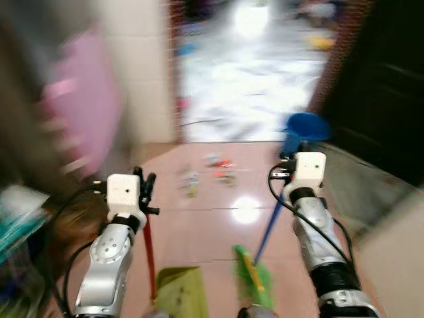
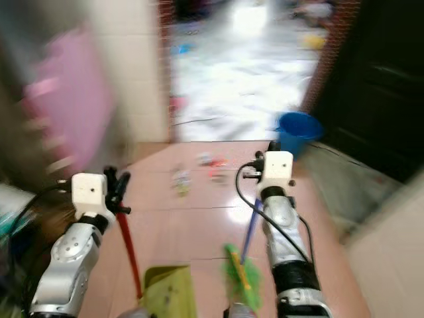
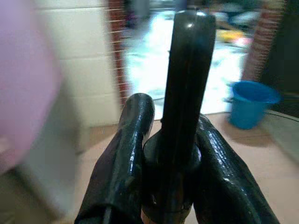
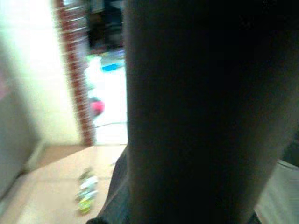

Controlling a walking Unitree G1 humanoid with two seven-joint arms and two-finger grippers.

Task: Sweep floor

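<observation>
My left gripper (image 1: 147,189) is shut on the red handle (image 1: 149,255) of a yellow-green dustpan (image 1: 180,291) that rests on the tan tile floor close in front of me. In the left wrist view its black fingers (image 3: 126,158) clasp the dark top of that handle. My right gripper (image 1: 286,162) is shut on the blue handle (image 1: 268,228) of a broom whose green bristles (image 1: 255,275) touch the floor beside the dustpan. Small scraps of litter (image 1: 205,171) lie scattered on the tiles ahead, between the two arms. The pictures are blurred.
A blue bucket (image 1: 306,127) stands ahead on the right by a dark door (image 1: 384,79). A doorway (image 1: 245,79) past a brick pillar opens onto a bright white floor strewn with things. A pink object (image 1: 83,106) and clutter crowd the left side.
</observation>
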